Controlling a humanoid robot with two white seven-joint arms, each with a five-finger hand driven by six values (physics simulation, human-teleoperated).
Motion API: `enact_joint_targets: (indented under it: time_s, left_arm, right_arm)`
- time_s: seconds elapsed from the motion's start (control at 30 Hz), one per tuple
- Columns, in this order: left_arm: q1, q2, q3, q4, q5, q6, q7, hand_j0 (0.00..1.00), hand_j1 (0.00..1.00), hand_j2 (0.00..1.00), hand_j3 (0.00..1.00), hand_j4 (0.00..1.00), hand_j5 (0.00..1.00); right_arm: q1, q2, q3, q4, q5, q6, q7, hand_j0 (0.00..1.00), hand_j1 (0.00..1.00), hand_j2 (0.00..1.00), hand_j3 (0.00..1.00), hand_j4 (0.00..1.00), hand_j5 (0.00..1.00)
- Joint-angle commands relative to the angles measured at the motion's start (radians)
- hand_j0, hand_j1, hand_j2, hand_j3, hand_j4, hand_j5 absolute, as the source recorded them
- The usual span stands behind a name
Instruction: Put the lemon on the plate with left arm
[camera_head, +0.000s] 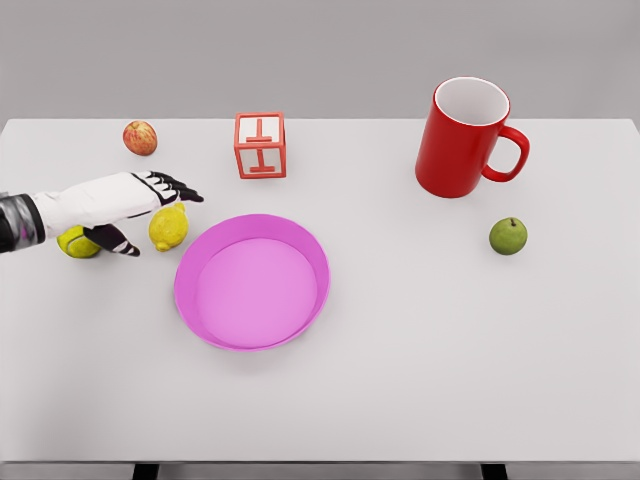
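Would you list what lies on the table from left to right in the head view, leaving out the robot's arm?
Tennis ball → apple → lemon → pink plate → red letter block → red mug → green fruit.

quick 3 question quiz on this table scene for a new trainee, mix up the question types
1. True or false: the lemon lies on the pink plate.
2. Which is nearest the red mug? A apple B green fruit C letter block
3. Fill in: the left hand hovers over the lemon with fingers ___.

Key: 1 false, it sits on the table left of the plate. 2 B. 3 open.
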Motion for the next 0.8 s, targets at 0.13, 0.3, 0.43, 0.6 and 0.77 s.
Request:
enact_joint_targets:
  time_s: [0.13, 0.3, 0.43, 0.6, 0.77]
  left_arm:
    - [-0.003, -0.002, -0.001, 0.023, 0.005, 0.003, 0.001, 1.0, 1.0, 1.0, 1.0, 1.0, 1.0]
    - [-0.005, -0.001, 0.001, 0.023, 0.035, 0.003, 0.001, 1.0, 1.0, 1.0, 1.0, 1.0, 1.0]
    - [-0.003, -0.001, 0.001, 0.023, 0.048, 0.003, 0.001, 1.0, 1.0, 1.0, 1.0, 1.0, 1.0]
    - [-0.003, -0.001, -0.004, 0.017, 0.002, -0.002, 0.001, 1.0, 1.0, 1.0, 1.0, 1.0, 1.0]
    - [-0.005, -0.002, -0.004, 0.012, -0.047, -0.002, 0.001, 1.0, 1.0, 1.0, 1.0, 1.0, 1.0]
  right_arm:
    - [0.0, 0.0, 0.0, 0.001, 0.0, 0.0, 0.0, 1.0, 1.0, 1.0, 1.0, 1.0, 1.0]
    - [0.0, 0.0, 0.0, 0.001, 0.0, 0.0, 0.0, 1.0, 1.0, 1.0, 1.0, 1.0, 1.0]
    - [0.0, 0.0, 0.0, 0.001, -0.001, 0.0, 0.0, 1.0, 1.0, 1.0, 1.0, 1.0, 1.0]
    - [0.0, 0.0, 0.0, -0.001, 0.0, 0.0, 0.0, 1.0, 1.0, 1.0, 1.0, 1.0, 1.0]
    - [0.0, 0.0, 0.0, 0.001, -0.001, 0.0, 0.0, 1.0, 1.0, 1.0, 1.0, 1.0, 1.0]
